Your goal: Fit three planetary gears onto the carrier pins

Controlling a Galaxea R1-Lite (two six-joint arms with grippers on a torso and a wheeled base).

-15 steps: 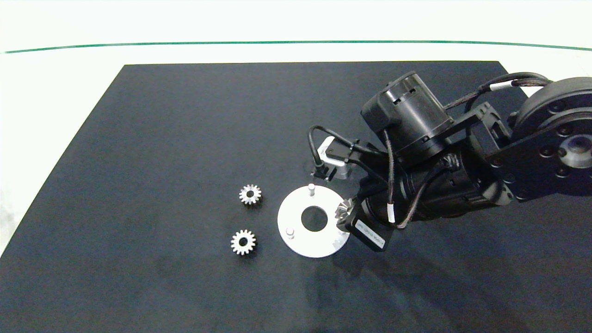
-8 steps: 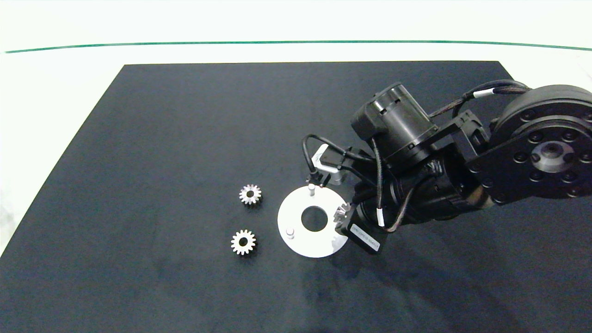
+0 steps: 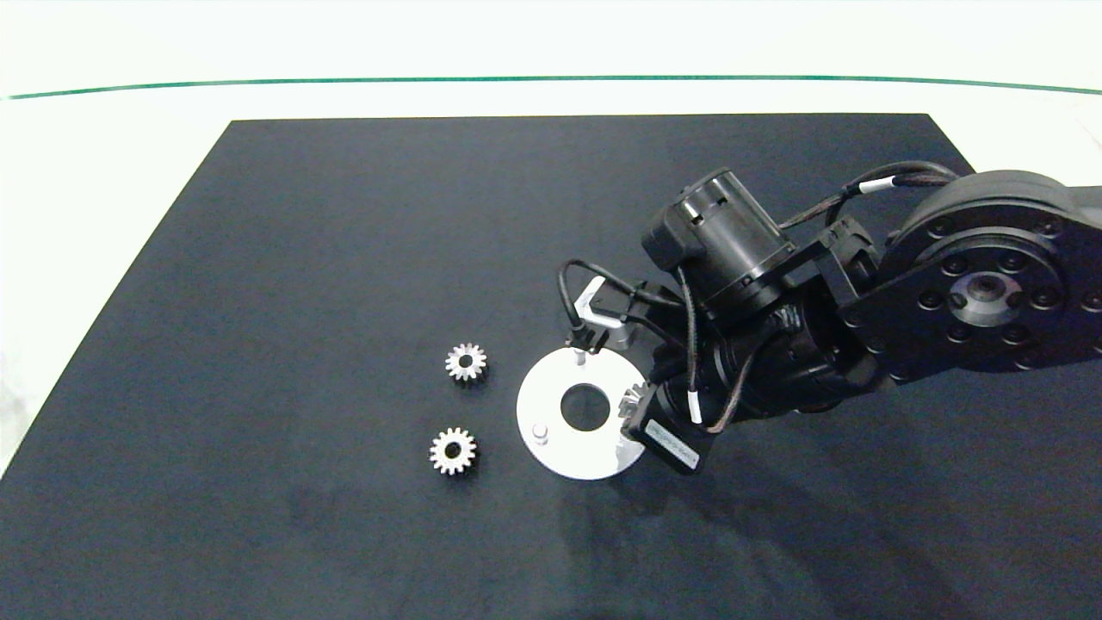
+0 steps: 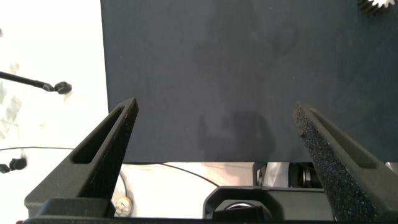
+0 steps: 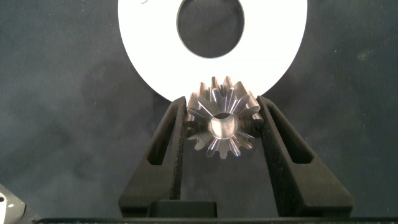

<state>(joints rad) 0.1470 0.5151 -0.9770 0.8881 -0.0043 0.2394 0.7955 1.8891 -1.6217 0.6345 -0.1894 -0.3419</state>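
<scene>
The white disc point(image 3: 555, 448) lies on the black mat, with one carrier pin point(image 3: 540, 430) standing at its near left and another point(image 3: 579, 355) at its far edge, partly behind a cable. My right gripper point(image 3: 635, 405) is shut on one planetary gear point(image 3: 631, 398) held tilted over the disc's right rim; whatever stands under it is hidden. In the right wrist view the gear point(image 5: 219, 107) sits clamped between the fingers of the gripper point(image 5: 221, 123), just in front of the disc point(image 5: 273, 56). Two gears point(image 3: 466, 362) point(image 3: 452, 450) lie flat left of the disc. The left gripper point(image 4: 214, 118) is open, holding nothing.
The black mat point(image 3: 301, 258) covers a white table with a green line point(image 3: 344, 83) along its far side. The right arm point(image 3: 861, 319) and its cables fill the mat's right half. In the left wrist view the mat's edge point(image 4: 102, 74) and a gear's teeth point(image 4: 375, 5) show.
The right arm has shifted a little to the left and lowered, bringing the held gear slightly further in over the disc's right rim. The two loose gears and the disc have not moved.
</scene>
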